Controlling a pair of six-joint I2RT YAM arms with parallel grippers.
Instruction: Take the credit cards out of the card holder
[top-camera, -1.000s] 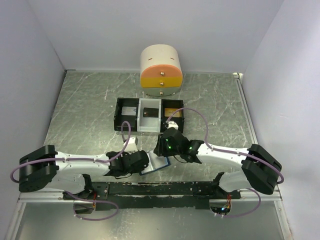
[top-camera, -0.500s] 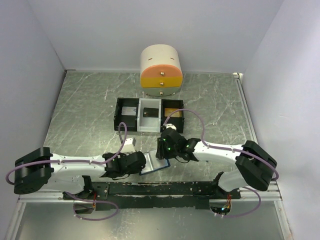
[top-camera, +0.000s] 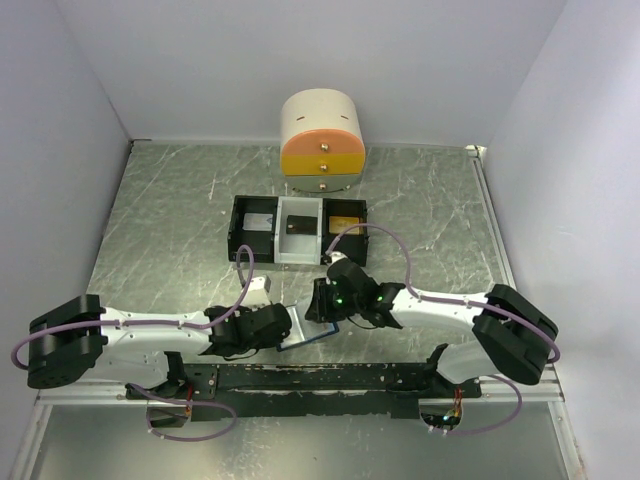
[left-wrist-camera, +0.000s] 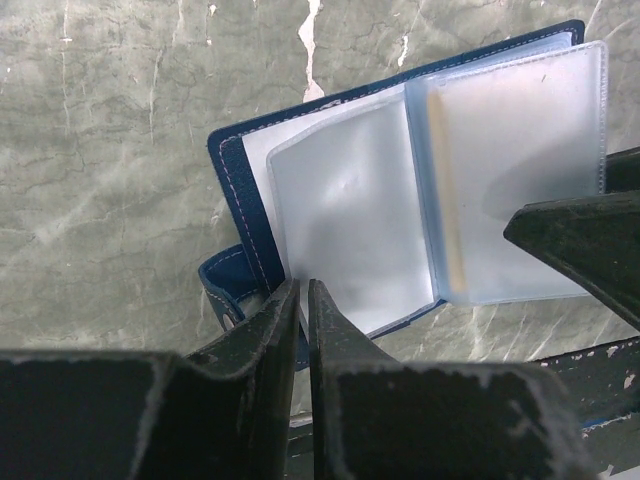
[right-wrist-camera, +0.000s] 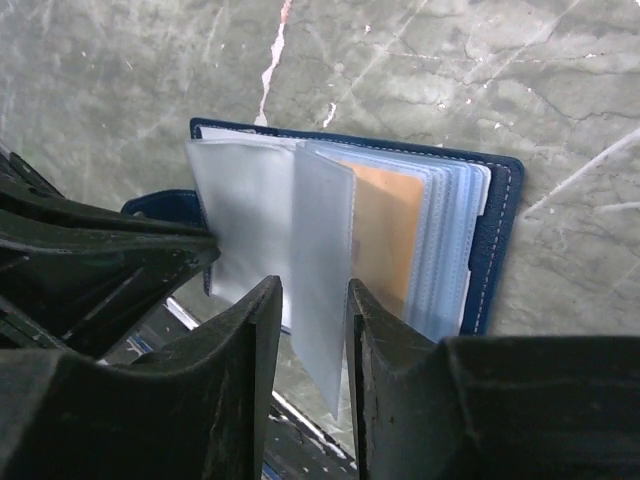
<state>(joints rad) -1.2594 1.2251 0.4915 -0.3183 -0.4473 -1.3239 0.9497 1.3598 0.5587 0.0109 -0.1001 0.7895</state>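
Gently: slick credit card (right-wrist-camera: 385, 235), pinch its edge.
Your left gripper (left-wrist-camera: 300, 290) clamps the card holder (left-wrist-camera: 340, 220) at 9 o'clock; right gripper (right-wrist-camera: 308, 290), unclenched, straddles a limp sleeve (right-wrist-camera: 320, 240).

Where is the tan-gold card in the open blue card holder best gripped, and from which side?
Likely by its edge beside the raised clear sleeve, from the right gripper side: the tan-gold card lies flat in the blue card holder, and the left gripper holds the opposite cover.

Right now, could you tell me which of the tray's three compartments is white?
The middle compartment of the tray; the left compartment and the right compartment beside it are black.
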